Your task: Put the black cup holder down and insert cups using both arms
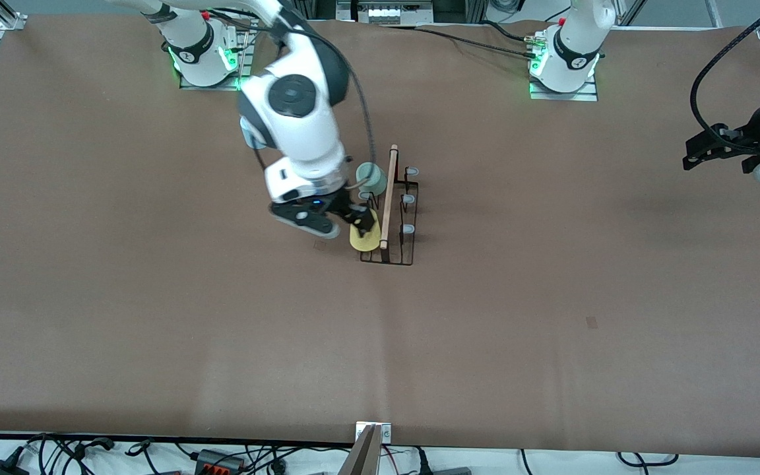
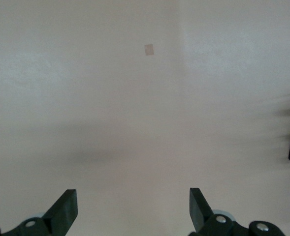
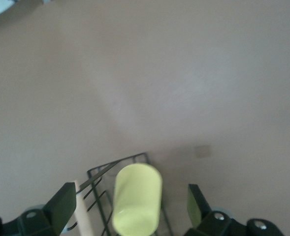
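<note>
I'm lifting the open right end effector (image 3: pixel 127 206) straight off the yellow cup (image 1: pixel 365 237) at the black cup holder (image 1: pixel 390 211) base's 7 o'clock corner; open left end effector (image 2: pixel 133 209) is waiting over bare desk (image 1: pixel 551 316)

The black cup holder (image 1: pixel 394 218) stands mid-table (wooden rod on top) with a mint cup (image 1: pixel 372 178) and yellow cup (image 1: pixel 365 236) hung on its pegs.

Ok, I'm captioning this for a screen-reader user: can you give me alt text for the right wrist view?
The right gripper is open, its fingers apart on either side of a yellow cup that sits tilted on the black cup holder. The holder's light wooden rod shows at one edge, with bare brown table filling the rest.
</note>
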Robot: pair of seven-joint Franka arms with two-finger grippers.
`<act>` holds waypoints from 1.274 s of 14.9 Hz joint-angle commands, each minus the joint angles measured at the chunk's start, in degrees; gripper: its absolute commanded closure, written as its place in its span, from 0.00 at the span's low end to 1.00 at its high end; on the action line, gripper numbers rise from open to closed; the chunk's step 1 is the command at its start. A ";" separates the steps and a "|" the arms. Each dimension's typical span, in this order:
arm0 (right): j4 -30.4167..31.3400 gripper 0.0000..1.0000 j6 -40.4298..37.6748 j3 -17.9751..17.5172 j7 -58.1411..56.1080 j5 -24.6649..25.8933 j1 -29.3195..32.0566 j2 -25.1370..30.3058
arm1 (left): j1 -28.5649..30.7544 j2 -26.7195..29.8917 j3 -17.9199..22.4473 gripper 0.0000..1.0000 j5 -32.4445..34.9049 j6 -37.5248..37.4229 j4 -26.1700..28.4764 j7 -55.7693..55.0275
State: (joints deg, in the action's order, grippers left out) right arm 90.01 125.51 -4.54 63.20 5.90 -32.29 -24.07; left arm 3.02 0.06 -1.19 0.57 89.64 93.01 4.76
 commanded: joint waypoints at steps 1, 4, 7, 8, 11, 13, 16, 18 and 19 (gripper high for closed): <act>1.22 0.00 -6.04 -1.61 -6.66 -0.18 5.29 5.42 | 0.15 -0.94 0.04 0.00 -1.01 -1.31 -1.86 0.69; 1.92 0.00 -11.32 -1.88 -14.67 -3.08 12.14 9.90 | 0.24 -0.94 0.04 0.00 -1.01 -1.31 -1.86 0.69; 4.12 0.00 -16.15 -1.88 -20.37 -3.18 20.31 15.52 | 0.15 -0.94 0.04 0.00 -1.01 -1.31 -1.86 0.69; 4.21 0.00 -18.69 -1.88 -23.18 -3.18 23.21 17.19 | 0.15 -0.94 0.04 0.00 -1.01 -1.31 -1.86 0.69; 3.95 0.00 -24.68 -1.88 -34.08 -3.18 32.35 20.63 | 0.15 -0.94 -0.04 0.00 -0.92 -1.31 -1.86 0.61; 3.51 0.00 -27.84 -1.79 -39.80 -3.18 37.02 22.21 | 0.15 -0.94 -0.04 0.00 -0.92 -1.48 -1.86 0.60; -0.79 0.00 -36.35 -0.56 -41.85 -3.09 39.32 22.05 | 0.15 -0.94 -0.04 0.00 -1.01 -2.36 -1.86 0.69; -2.81 0.00 -40.51 -0.21 -41.76 -3.18 39.59 20.82 | 0.15 -0.94 -0.04 0.00 -0.92 -2.36 -1.95 0.69; -3.00 0.00 -40.34 -0.12 -41.93 -3.26 39.68 20.47 | 0.15 -0.94 -0.04 0.00 -0.92 -2.36 -1.95 0.69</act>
State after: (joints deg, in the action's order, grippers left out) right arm 89.17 87.28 -4.39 22.01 3.60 7.07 -2.07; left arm 2.98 0.06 -1.23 0.57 88.69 93.00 4.76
